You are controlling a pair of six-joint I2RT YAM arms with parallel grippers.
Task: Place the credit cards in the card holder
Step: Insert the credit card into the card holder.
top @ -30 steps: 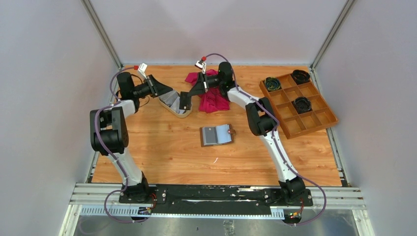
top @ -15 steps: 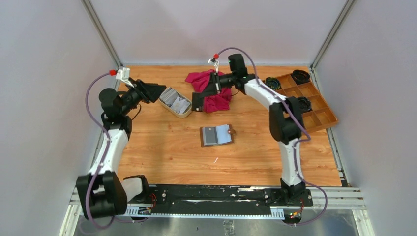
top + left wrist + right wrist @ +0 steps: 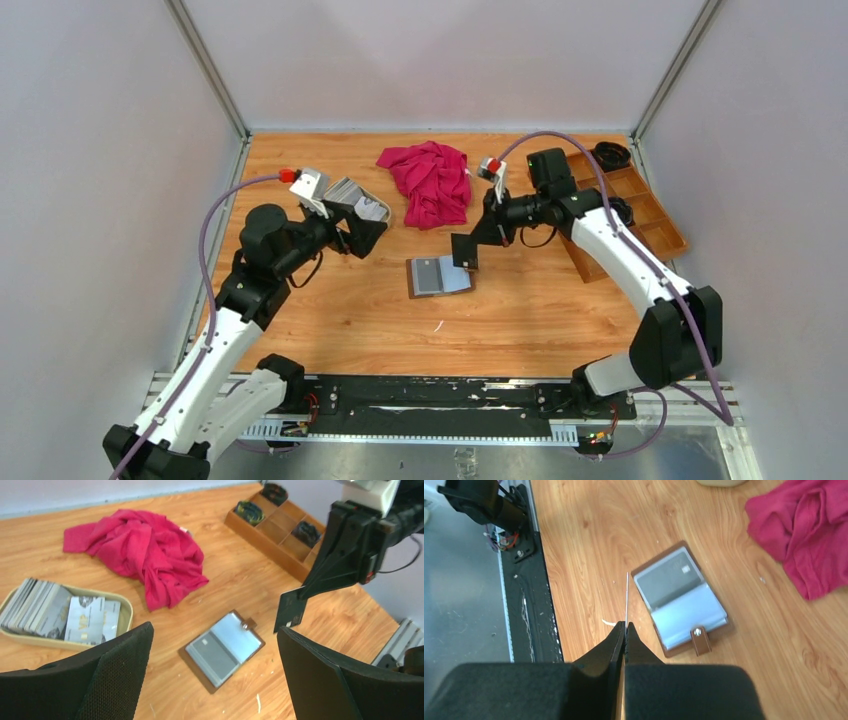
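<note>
**Fig. 1.** The card holder (image 3: 432,277) lies open and flat at mid-table. It has a brown leather rim around a grey lining, 1 grey card in its left pocket, and a snap tab (image 3: 700,639) at its right edge. The other credit cards (image 3: 45,605) are packed in a beige oval dish (image 3: 126,616) at far left.

Your right gripper (image 3: 625,627) is clamped on 1 dark card (image 3: 290,611). The card hangs upright from the fingertips by the holder's right edge and appears clear of it. Your left gripper (image 3: 215,630) has its jaws wide apart and carries nothing. It hovers just near of the dish.

From overhead, the left gripper hides the near part of the dish, the held card covers the snap tab, and the right arm crosses the wooden compartment tray (image 3: 660,225). In the right wrist view the held card shows only as a thin line. Card print is unreadable.

Bare wood lies near and left of the holder. The red cloth (image 3: 430,180) lies far of it, apart. The tray sits at the right edge of the table (image 3: 350,310).
</note>
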